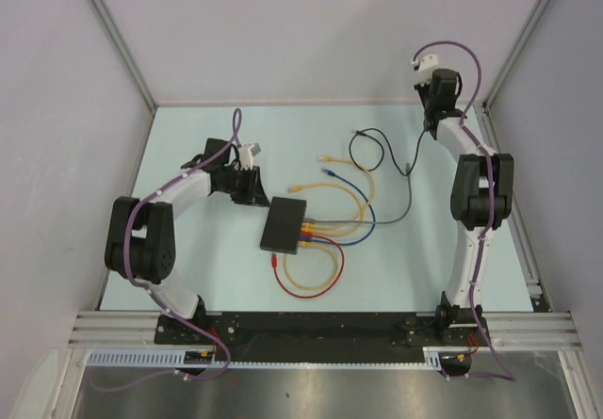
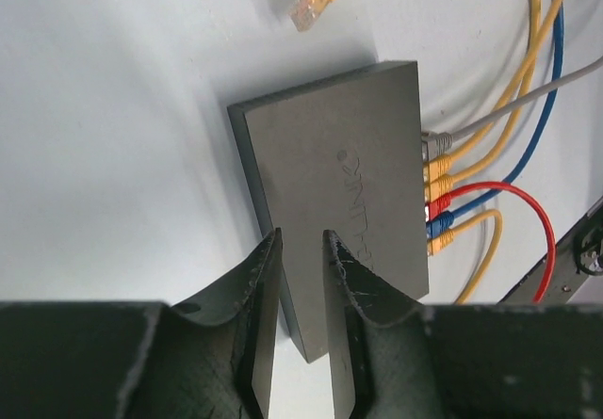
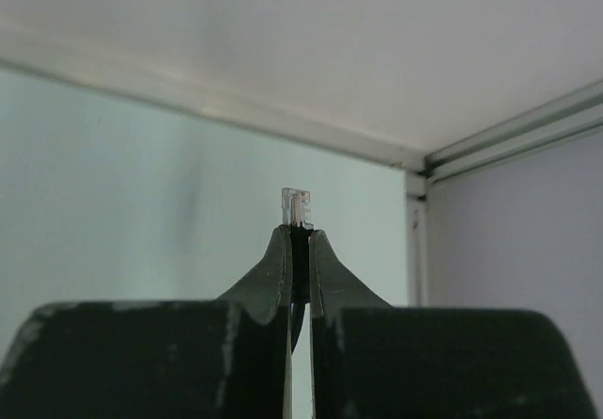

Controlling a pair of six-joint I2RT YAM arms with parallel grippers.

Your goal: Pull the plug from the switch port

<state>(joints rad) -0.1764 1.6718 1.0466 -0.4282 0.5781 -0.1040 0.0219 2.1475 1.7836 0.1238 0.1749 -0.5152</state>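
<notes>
The switch (image 1: 285, 225) lies flat mid-table with grey, yellow, red and blue cables (image 2: 439, 168) seated along its right edge, the left gripper (image 2: 301, 240) hangs over one short end with fingers slightly apart and nothing between them, and the right gripper (image 3: 298, 235), raised near the far right corner, is clamped on a clear plug (image 3: 297, 207).

White panels (image 1: 330, 24) and aluminium framing (image 1: 115, 33) suggest a lab.

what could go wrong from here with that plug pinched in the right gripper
The clear plug sits only at the very tips of the right gripper, so it might slip out. The left gripper hangs, jaws slightly apart, just over the switch; a brush could shift it and strain the plugged-in cables.
</notes>
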